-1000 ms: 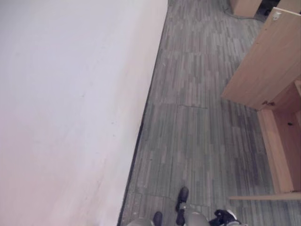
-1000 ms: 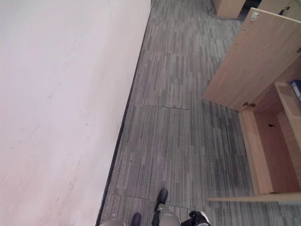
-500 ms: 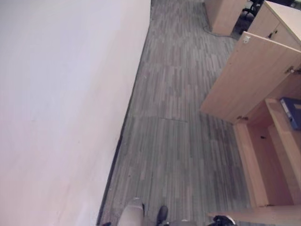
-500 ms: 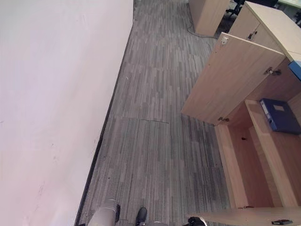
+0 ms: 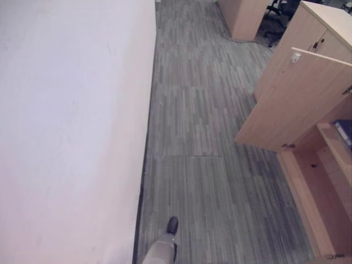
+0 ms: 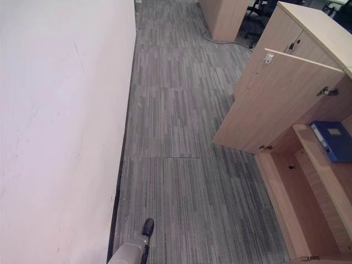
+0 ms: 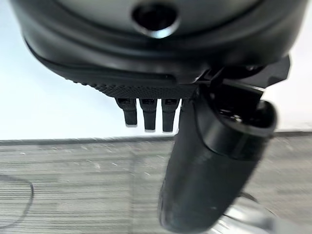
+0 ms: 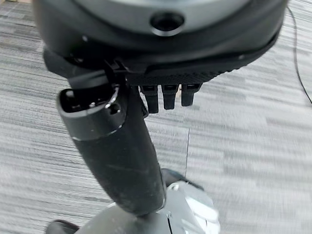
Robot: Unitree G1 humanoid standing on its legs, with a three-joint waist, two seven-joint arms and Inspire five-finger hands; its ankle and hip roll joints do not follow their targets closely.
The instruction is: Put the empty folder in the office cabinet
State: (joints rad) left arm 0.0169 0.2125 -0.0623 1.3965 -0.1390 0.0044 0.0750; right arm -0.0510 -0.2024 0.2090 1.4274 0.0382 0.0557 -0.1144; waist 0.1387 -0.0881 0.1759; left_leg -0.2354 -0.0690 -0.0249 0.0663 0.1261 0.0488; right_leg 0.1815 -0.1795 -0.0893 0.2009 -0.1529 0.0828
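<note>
White wall (image 5: 66, 121) runs down the left, grey carpet floor (image 6: 181, 137) mid. Left hand (image 7: 146, 114) hangs relaxed, fingers straight, grasping nothing; right hand (image 8: 168, 97) same, over carpet. On the right, office cabinet (image 6: 308, 181) has door (image 6: 275, 104) swung wide, prob. so shelves are reachable. Blue folder (image 6: 331, 140) lies flat on a shelf inside, but placing doesn't look done yet.

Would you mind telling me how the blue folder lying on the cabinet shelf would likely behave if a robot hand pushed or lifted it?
The blue folder lies flat on the shelf, so it would probably slide rather than tip. Its boxy, straight-edged shape suggests stiff covers that should not flop. It looks thick, though its contents cannot be seen, so its weight is uncertain.
</note>
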